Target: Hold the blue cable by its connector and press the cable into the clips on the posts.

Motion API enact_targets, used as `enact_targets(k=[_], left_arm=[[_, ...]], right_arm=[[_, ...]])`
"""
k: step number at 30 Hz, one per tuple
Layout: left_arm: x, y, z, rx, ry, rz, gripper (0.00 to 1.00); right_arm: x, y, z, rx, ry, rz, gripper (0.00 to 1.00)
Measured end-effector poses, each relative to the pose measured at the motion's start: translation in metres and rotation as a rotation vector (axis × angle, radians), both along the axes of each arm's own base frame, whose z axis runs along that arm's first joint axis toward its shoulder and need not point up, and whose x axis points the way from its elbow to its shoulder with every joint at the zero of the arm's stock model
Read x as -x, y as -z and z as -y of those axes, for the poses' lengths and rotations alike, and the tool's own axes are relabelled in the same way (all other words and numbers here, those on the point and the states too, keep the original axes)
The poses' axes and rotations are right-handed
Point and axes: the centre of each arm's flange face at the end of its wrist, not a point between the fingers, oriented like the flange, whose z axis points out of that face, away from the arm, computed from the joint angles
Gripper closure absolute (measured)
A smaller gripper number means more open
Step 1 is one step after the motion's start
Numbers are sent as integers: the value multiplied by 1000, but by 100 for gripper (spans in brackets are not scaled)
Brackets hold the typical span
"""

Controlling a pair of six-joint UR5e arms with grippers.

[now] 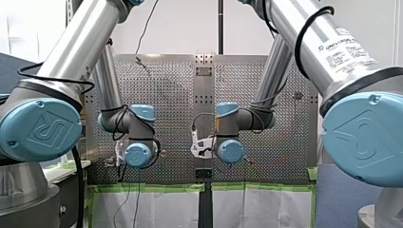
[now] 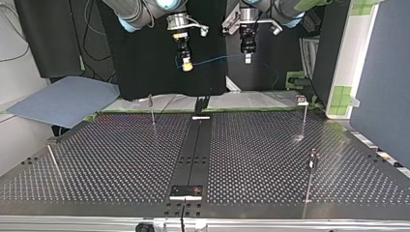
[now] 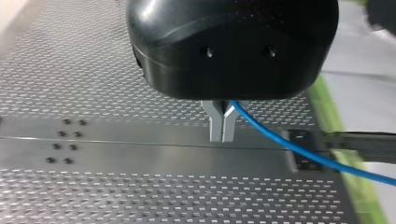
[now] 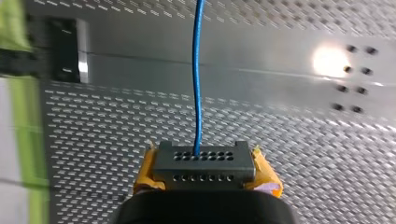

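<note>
Sticker on my right arm's upper tube (image 1: 346,51): "UNIVERSAL ROBOTS" in dark print on white; the smaller lines beneath it cannot be read.
Blue joint cap of my left arm (image 1: 40,129): embossed UR logo.
Blue joint cap of my right arm (image 1: 365,135): the same embossed logo.

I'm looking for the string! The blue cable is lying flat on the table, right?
No. The blue cable is up in the air above the table, stretched from my left gripper to the connector in my right gripper. The top view shows it.
</note>
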Motion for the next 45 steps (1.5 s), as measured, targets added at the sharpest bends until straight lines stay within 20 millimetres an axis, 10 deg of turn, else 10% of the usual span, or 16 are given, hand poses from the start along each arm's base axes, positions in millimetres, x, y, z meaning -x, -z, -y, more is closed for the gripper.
enact_targets(k=[21,45], left_arm=[[0,19,-2,-25,-4,-42,100],[-82,-96,7,94,-173,128,100]], right_arm=[[-2,1,-3,-19,5,-9,100],[-35,-157,41,20,-40,218,100]])
